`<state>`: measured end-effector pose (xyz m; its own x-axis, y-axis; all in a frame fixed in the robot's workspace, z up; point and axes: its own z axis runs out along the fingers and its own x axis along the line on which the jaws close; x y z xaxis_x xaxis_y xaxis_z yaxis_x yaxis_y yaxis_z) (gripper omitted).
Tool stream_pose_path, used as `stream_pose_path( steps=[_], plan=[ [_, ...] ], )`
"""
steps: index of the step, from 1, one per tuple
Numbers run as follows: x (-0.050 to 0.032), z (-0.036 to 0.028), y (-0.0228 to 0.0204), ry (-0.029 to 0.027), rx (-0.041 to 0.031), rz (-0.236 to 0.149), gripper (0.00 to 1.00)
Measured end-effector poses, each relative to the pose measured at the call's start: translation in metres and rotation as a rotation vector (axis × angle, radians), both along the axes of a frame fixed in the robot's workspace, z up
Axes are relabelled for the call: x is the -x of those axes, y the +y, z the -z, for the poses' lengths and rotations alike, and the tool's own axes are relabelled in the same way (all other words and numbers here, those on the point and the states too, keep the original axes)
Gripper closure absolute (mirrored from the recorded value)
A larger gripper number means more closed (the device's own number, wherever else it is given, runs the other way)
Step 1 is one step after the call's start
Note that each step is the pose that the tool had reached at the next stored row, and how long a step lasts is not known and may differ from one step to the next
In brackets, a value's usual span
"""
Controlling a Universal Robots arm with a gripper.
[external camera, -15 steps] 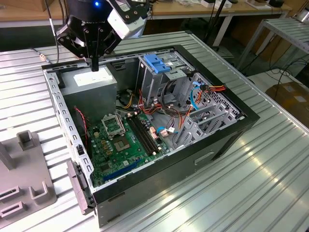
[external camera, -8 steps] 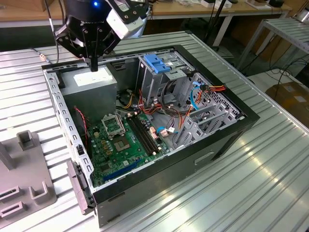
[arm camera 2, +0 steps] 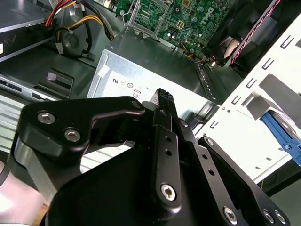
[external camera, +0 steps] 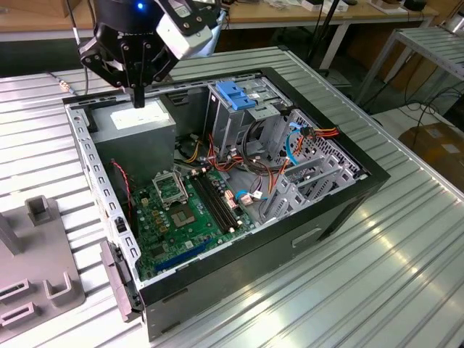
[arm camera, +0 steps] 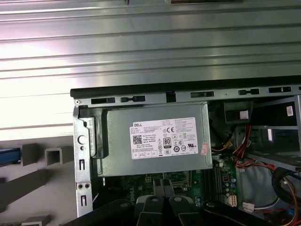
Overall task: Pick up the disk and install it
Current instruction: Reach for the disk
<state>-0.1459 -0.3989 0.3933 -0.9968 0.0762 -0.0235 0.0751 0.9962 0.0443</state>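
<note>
My gripper point(external camera: 139, 98) hangs over the back corner of the open computer case point(external camera: 341, 196), just above the grey power supply box point(external camera: 138, 129). Its two black fingers are pressed together with nothing between them, as the second wrist view point(arm camera 2: 162, 98) and the first wrist view point(arm camera: 163, 185) also show. A blue plastic edge point(arm camera: 9, 156) lies at a grey holder beside the case. It shows in the second wrist view too point(arm camera 2: 277, 132) and looks like the disk's bracket. The rest of the disk is cut off at the frame edge.
Inside the case are the green motherboard point(external camera: 181, 210), loose red and orange cables point(external camera: 254, 174) and a metal drive cage with a blue handle point(external camera: 235, 94). A grey slotted holder point(external camera: 36, 268) stands on the ribbed metal table point(external camera: 348, 290) at the exterior view's left.
</note>
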Motion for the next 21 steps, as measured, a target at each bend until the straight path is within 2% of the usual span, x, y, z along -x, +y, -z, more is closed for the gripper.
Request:
stream_pose_path(
  steps=[21],
  plan=[
    [0.0133,0.0,0.0,0.0,0.0,0.0,0.9]
  ],
)
